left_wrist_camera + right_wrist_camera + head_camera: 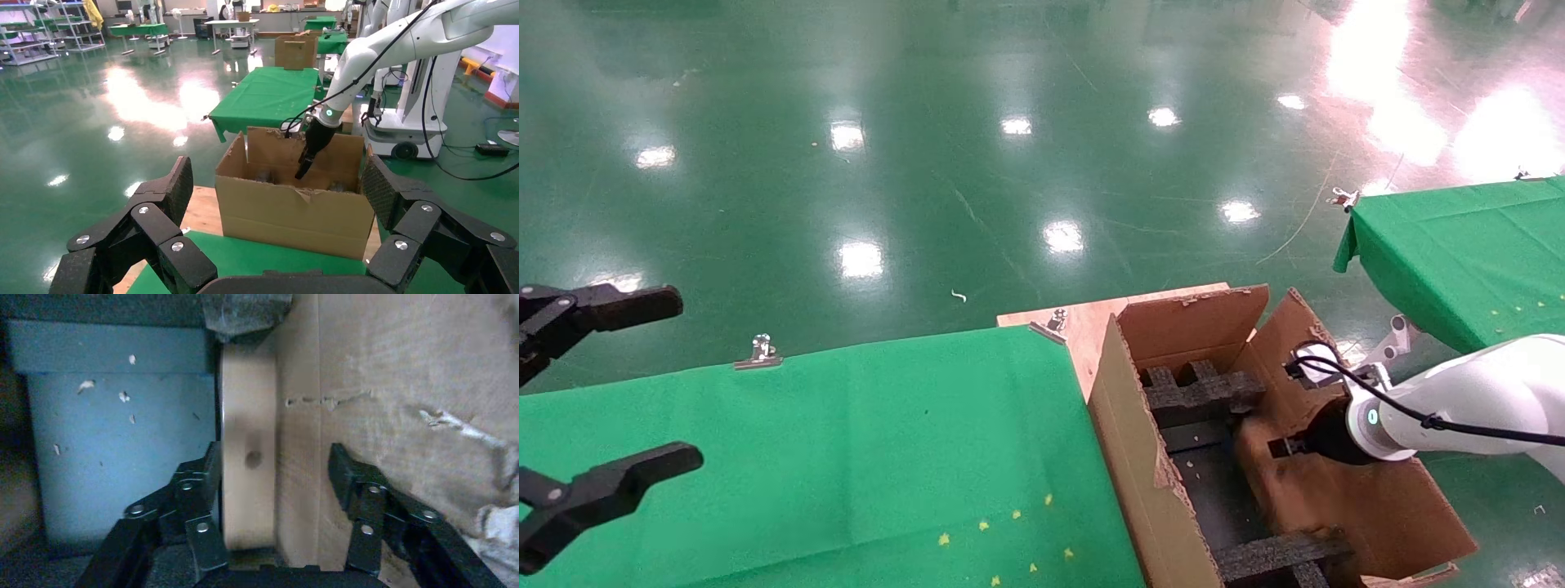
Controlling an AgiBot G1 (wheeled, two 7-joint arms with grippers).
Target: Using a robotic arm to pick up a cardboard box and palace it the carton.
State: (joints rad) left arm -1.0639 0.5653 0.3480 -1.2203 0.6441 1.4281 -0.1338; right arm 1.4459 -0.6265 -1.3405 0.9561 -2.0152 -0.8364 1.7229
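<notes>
The robotic arm (1459, 400) reaches into the carton (1140, 457) at the green table's (846, 457) right edge; its gripper (272, 496), jaws released, straddles the cardboard box (248, 459) standing against the carton's inner wall; no legible writing; left gripper (601, 400) hangs released at the table's left edge.

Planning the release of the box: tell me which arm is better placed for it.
Right. The right gripper is down inside the carton, its fingers straddling the small cardboard box. The left gripper hangs open over the green table.
</notes>
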